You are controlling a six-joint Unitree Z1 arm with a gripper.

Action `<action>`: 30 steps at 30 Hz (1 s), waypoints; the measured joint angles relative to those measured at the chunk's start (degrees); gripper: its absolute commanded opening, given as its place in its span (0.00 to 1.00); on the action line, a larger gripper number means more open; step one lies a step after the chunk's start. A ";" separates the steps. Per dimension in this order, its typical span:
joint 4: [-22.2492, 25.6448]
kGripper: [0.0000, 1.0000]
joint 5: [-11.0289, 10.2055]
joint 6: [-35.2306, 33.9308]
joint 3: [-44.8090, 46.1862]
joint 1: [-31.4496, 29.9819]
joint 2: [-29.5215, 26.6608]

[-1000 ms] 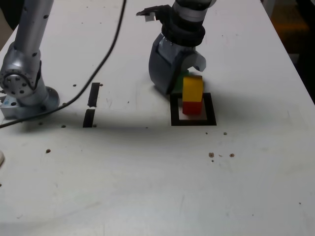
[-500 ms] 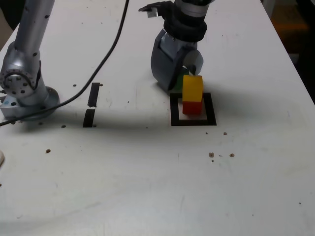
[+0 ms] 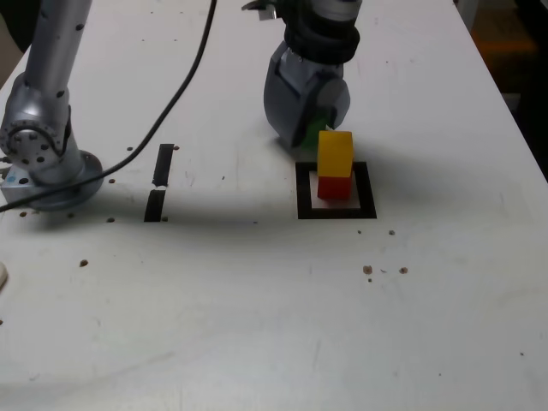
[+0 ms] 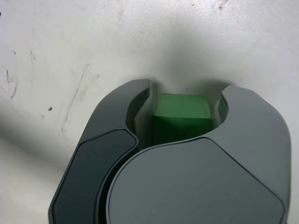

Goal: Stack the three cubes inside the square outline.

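Note:
The yellow cube (image 3: 335,153) sits on top of the red cube (image 3: 335,187) inside the square outline (image 3: 336,212) of black tape. Just behind that stack, outside the outline, only a sliver of the green cube (image 3: 314,130) shows under my gripper (image 3: 311,135). In the wrist view the green cube (image 4: 181,114) sits on the white table between the two dark jaws of my gripper (image 4: 184,95), which close in on both of its sides. The gripper is shut on it.
Two short black tape strips (image 3: 163,163) (image 3: 155,205) lie at the exterior view's left. The arm's silver base (image 3: 43,158) stands beyond them, with a black cable (image 3: 184,94) running across the table. Small dark crumbs (image 3: 368,270) dot the surface.
The gripper's jaws have narrowed around the green cube over the last second, and the wrist has shifted slightly away from the stack. The yellow-on-red stack has not moved.

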State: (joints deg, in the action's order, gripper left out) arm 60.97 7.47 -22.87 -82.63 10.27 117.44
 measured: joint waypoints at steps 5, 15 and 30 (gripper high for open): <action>1.87 0.08 -0.36 6.57 -0.52 1.92 -3.52; 16.18 0.08 -6.54 14.85 -7.75 1.58 -17.71; 29.55 0.08 -2.94 14.45 -27.68 -15.37 -4.89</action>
State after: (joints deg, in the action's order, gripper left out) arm 90.52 4.53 -8.42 -110.31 -5.10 112.55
